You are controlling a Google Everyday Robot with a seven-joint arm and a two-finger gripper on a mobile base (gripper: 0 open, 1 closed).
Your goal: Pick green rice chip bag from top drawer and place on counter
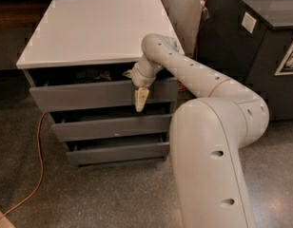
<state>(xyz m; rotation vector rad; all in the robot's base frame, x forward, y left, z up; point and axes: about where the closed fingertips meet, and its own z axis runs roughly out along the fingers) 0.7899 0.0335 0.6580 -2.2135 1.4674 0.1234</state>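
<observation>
Camera view: the arm (210, 127) is seen rising from the lower right foreground, where its thick link is bent sharply at a rounded joint. From there the forearm is stretched up and to the left, across the front right corner of the counter (94, 27). At that edge the wrist is turned downward, so that the gripper (141, 99) is hung pointing at the floor, just in front of the top drawer (89, 95), with its tip level with that drawer's lower edge. Its jaws are spread wide.

The top drawer is pulled out slightly, and a dark gap is left under the counter. Dim shapes (100, 74) are seen in that gap, but the green rice chip bag cannot be made out among them. Nothing is seen lying on the counter. A black cabinet (241, 46) is stood to the right of the drawers, and an orange cable (40, 146) is trailed over the floor at the left.
</observation>
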